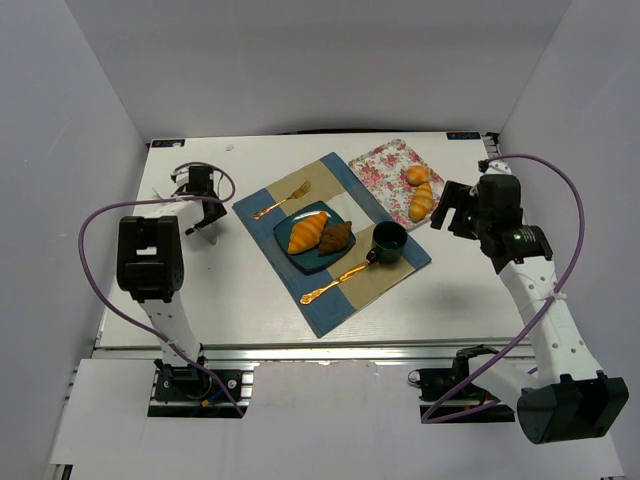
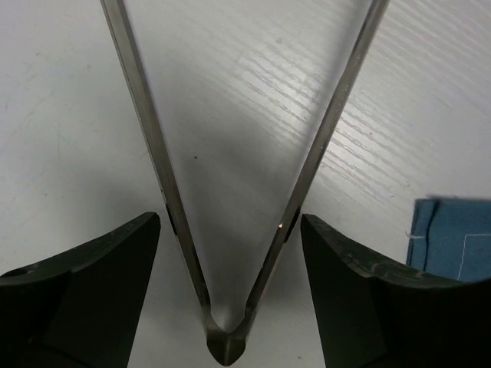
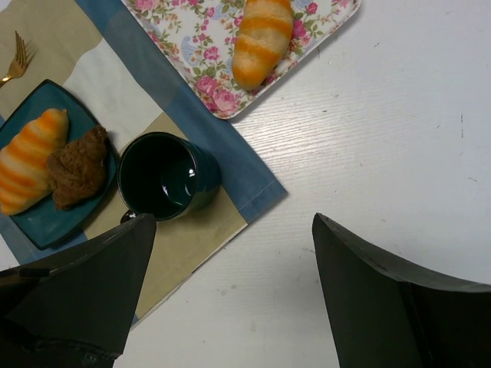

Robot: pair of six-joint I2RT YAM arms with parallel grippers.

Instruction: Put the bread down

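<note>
The bread [image 1: 306,232], an orange-striped roll, is being carried by the dark blue plate [image 1: 312,262] at the middle of the placemat [image 1: 318,315]. A brown pastry [image 1: 337,237] is lying against it at its 3 o'clock.

Seen from above, the left gripper [image 2: 230,220] is being held well away at the plate's 9 o'clock, over bare tabletop [image 1: 250,290]. Its jaws are being held wide apart, and metal tongs [image 2: 226,349] are loose between them. Each inner face is a little clear of one arm of the tongs, which are spread into a broad V. Nothing is being carried between the arms (their tips are cut off by the frame edge).

The right gripper [image 3: 234,221] is being held at the plate's 3 o'clock, just past the placemat's corner. Its jaws are being held fully apart, and nothing is being grasped; only white tabletop and the placemat's corner are being seen between them.

A dark green cup [image 1: 389,240] is standing on the placemat between the plate and the right gripper. At the plate's 1 o'clock, two more rolls [image 1: 417,176] are being carried by a flowered tray [image 1: 385,160]. A gold fork [image 1: 283,200] is lying at the plate's 11 o'clock and a gold spoon [image 1: 338,280] at its 5 o'clock.
</note>
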